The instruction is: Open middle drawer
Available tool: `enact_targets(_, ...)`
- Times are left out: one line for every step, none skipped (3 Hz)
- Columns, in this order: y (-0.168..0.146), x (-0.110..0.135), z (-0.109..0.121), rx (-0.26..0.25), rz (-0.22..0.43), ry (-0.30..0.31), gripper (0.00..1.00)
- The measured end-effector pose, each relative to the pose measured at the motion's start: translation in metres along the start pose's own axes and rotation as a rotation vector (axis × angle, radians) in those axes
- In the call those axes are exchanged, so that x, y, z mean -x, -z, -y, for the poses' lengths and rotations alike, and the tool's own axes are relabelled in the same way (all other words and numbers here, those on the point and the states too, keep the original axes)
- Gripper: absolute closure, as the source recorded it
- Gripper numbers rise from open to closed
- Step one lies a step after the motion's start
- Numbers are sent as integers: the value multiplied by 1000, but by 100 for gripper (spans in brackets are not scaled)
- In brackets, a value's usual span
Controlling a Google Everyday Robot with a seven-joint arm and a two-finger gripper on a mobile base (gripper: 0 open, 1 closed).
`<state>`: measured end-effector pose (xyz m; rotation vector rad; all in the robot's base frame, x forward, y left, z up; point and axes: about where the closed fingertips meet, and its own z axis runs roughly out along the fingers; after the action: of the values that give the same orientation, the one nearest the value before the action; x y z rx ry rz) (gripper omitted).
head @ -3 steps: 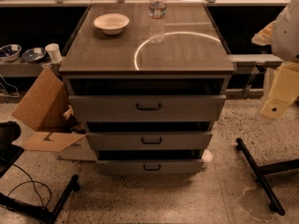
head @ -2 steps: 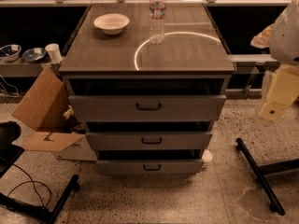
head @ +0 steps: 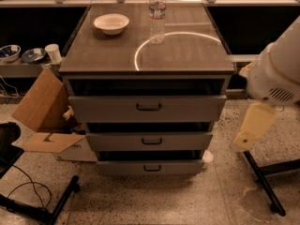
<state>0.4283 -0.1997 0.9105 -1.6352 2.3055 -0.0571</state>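
The grey cabinet (head: 147,60) has three drawers. The middle drawer (head: 117,142) is the second one, a wide low front with a small dark bar handle (head: 152,141). A dark gap shows above its front. The taller top drawer (head: 108,109) and the lowest drawer (head: 122,168) sit above and below it. My white arm (head: 281,74) comes in from the right edge. My gripper (head: 253,125), a cream-coloured piece, hangs below the arm. It is to the right of the cabinet, level with the middle drawer and not touching it.
A white bowl (head: 111,23) and a water bottle (head: 157,14) stand on the cabinet top. An open cardboard box (head: 44,111) lies left of the cabinet. Bowls and a cup (head: 52,53) sit on a shelf at the left. Black stand legs (head: 262,182) are on the floor at the right, cables at the lower left.
My arm and gripper have moved left and down, closer to the cabinet's right side. The drawers have not moved.
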Motion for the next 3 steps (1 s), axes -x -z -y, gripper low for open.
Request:
enact_targets(-91, -11, -31, 11, -5, -36, 0)
enact_targets(-163, -16, -41, -9, -28, -26, 0)
enact_targets(-225, -11, -34, -26, -41, -9, 0)
